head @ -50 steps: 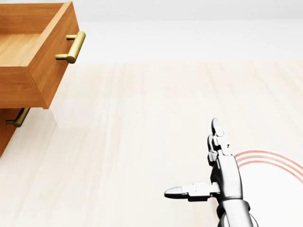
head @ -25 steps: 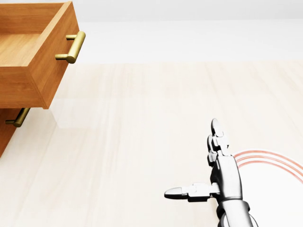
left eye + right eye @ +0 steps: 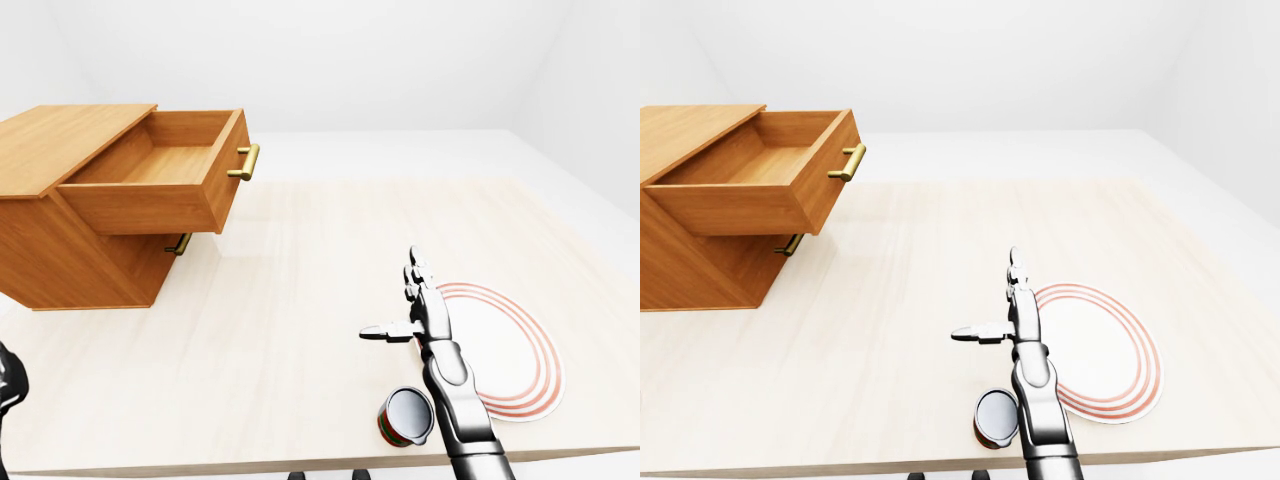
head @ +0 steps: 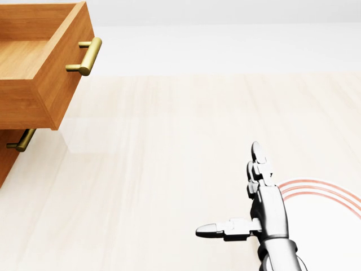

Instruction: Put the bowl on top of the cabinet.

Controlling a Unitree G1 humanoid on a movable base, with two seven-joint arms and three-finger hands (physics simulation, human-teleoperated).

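The bowl (image 3: pixel 505 350) is a wide, shallow white dish with red rings, resting on the table at the lower right of the left-eye view. My right hand (image 3: pixel 390 295) hovers just left of the bowl's rim, open, fingers straight and thumb pointing left, holding nothing. The wooden cabinet (image 3: pixel 60 145) stands at the left, and its flat top is bare. Its upper drawer (image 3: pixel 160 185) is pulled out and has nothing in it. A dark part of my left hand (image 3: pixel 6 385) shows at the left edge, its fingers hidden.
A small can (image 3: pixel 407 416) with a red and green side lies by my right forearm near the table's bottom edge. The light wooden table (image 3: pixel 300 270) spreads between cabinet and bowl. A brass handle (image 3: pixel 180 243) marks the shut lower drawer.
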